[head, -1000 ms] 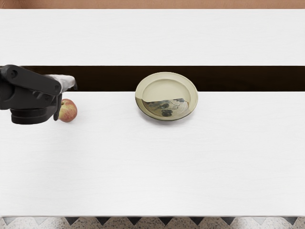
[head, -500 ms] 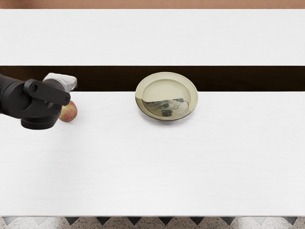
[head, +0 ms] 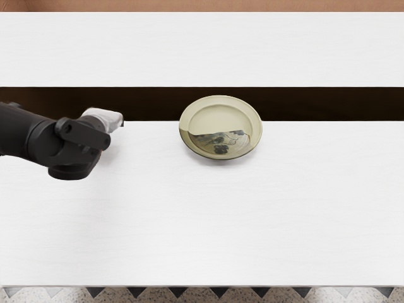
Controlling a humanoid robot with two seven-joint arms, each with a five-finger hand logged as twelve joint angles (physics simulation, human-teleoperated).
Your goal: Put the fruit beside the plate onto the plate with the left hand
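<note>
The robot's left hand point(head: 102, 118), pale grey at the end of a matte black arm point(head: 44, 136), was poised at the far edge of the white desk point(head: 252, 208), well to the left of the plate point(head: 184, 129). From this angle it could not be told whether the hand was clenched, released or grasping anything. The fruit showed nowhere on the open desk and was not on the plate. It was most likely hidden beneath the hand or the bulky wrist.

If the fruit was in hand, the carry called for a level sweep to the right. The hand should then come down low over the plate's centre before letting go, since a round fruit released high or off-centre could roll over the shallow rim.

The plate was round and shallow, glazed a creamy olive with a darker edge. Its nearer half was glossy and carried dark, blurred markings. The desk looked smooth and matte, with a dark gap point(head: 315, 104) behind it.
</note>
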